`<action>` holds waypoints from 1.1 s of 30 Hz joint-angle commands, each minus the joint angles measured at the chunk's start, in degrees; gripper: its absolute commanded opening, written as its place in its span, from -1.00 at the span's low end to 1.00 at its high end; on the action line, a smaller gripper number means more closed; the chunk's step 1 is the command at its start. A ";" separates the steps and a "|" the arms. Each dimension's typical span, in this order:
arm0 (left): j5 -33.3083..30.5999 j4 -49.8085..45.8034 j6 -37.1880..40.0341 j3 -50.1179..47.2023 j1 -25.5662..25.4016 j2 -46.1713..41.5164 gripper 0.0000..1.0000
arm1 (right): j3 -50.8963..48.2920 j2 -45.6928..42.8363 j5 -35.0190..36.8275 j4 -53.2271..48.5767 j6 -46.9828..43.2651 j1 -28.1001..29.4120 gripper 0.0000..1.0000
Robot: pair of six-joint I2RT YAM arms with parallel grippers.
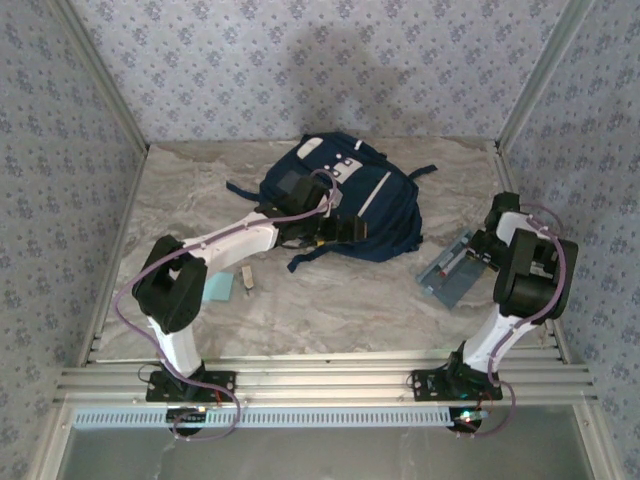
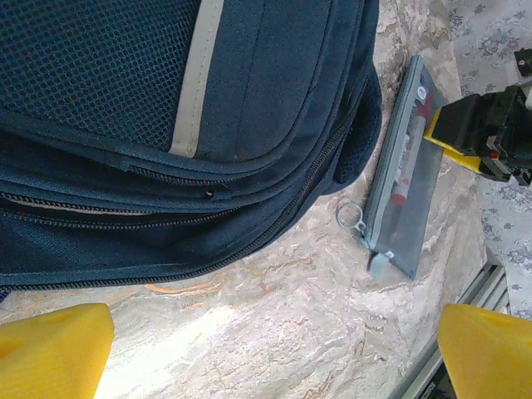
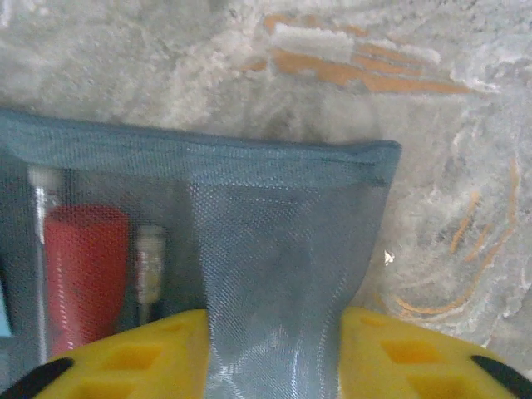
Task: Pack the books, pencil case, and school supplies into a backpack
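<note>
Pencil case (image 3: 274, 191), translucent grey mesh, red pen (image 3: 83, 274) inside, in the pinch of the right hand (image 3: 274, 341); left hand (image 2: 270, 349) open.

Bench (image 1: 330, 300): marble-look top, pale grey-beige, orange veining clear in wrist views. Back wall (image 1: 330, 70), left wall (image 1: 50, 170), right wall (image 1: 600, 120): same wallpaper, small blue-grey floral repeat on pale ground. Left corner post (image 1: 100, 75) and right corner post (image 1: 545, 70): metal, slanting up where walls meet. Ribbed aluminium rails (image 1: 320, 378) along bench's near edge. Just below, white perforated strip (image 1: 320, 417); below that, plain grey panel (image 1: 320, 455).
</note>
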 commanded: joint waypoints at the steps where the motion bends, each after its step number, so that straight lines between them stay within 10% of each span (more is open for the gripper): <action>1: 1.46 1.20 -0.52 -0.27 0.32 -1.94 0.99 | 0.11 3.63 -3.32 3.12 -1.81 2.26 -0.34; 4: 1.73 1.19 -0.70 -0.09 0.39 -1.92 0.99 | 0.42 2.89 -5.70 3.45 -3.17 2.27 -1.00; 20: 5.69 6.36 0.18 -1.15 2.52 -2.45 0.99 | 0.60 -21.45 -21.72 -2.62 -2.90 7.04 -1.00; 33: 19.80 28.31 -1.22 -4.71 4.52 -3.60 0.99 | 5.33 -28.67 -49.06 5.43 7.40 19.08 -1.00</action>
